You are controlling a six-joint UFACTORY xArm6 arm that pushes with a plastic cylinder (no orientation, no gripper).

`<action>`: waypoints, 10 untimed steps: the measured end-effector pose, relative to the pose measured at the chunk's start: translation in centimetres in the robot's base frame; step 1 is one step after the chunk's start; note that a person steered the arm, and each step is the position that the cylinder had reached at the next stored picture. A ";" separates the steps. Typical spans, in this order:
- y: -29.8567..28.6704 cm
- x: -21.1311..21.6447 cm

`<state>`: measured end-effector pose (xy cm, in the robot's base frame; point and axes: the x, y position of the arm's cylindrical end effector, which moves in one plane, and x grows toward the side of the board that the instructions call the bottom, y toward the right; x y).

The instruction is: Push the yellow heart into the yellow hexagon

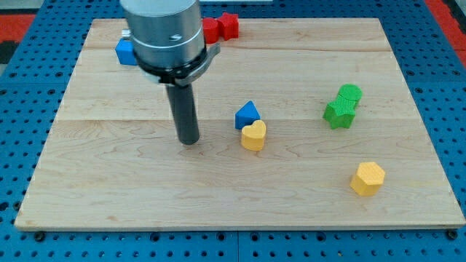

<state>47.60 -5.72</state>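
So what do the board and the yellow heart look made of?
Board: looks like pale wood, matte, with visible grain and plank seams. Yellow heart: probably plastic, solid even colour and slightly ridged sides, possibly 3D-printed. My tip stands to its left in the view, apart.

Heart (pixel 253 135) left of hexagon (pixel 367 178) (well apart), triangle (pixel 247 115) touching.

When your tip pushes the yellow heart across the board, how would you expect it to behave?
The yellow heart looks like a squat, flat-bottomed block, so it should probably slide rather than roll or tip. Its lobed outline may make it rotate off my tip. The blue triangle touches it, so that block might be dragged along.
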 end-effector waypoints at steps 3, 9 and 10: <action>14.0 4.5; 12.1 6.7; 11.4 6.7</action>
